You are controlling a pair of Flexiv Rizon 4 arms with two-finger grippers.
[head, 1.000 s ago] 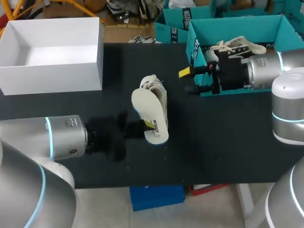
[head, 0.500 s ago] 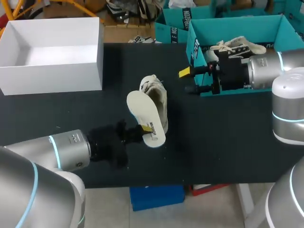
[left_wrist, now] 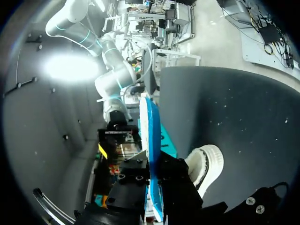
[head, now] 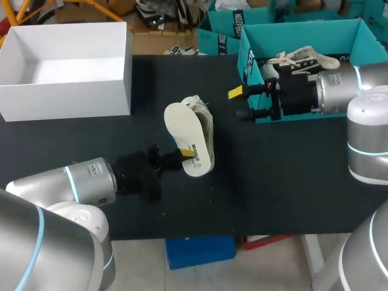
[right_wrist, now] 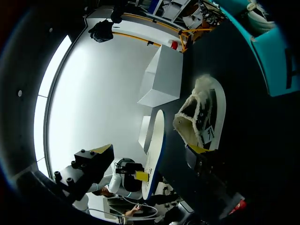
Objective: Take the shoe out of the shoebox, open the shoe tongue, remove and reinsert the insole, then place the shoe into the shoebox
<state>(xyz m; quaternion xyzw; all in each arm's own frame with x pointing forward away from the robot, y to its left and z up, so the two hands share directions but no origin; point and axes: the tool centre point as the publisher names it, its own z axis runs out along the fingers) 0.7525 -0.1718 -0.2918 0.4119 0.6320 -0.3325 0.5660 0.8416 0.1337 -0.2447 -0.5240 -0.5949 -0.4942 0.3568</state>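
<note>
My left gripper (head: pixel 187 154) is shut on the heel end of a cream insole (head: pixel 185 133), holding it well above the black table (head: pixel 285 176). In the left wrist view the insole (left_wrist: pixel 149 140) stands edge-on between the fingers, blue on its underside. The cream fleece-lined shoe (head: pixel 206 124) stands on its sole right behind the insole; it also shows beside the left gripper (left_wrist: pixel 152 187) as the shoe (left_wrist: pixel 205 164). My right gripper (head: pixel 242 103) hangs open and empty by the teal shoebox (head: pixel 303 33), facing the shoe (right_wrist: pixel 201 115) and insole (right_wrist: pixel 153 150).
A second shoe (head: pixel 303 60) with laces lies in the teal shoebox, partly hidden by my right arm. A white open box (head: pixel 66 60) stands at the back left of the table; the same white box (right_wrist: pixel 164 77) shows beyond the shoe in the right wrist view.
My left arm has shifted and the held insole swung slightly left, then back toward the shoe. The right arm has not moved.
</note>
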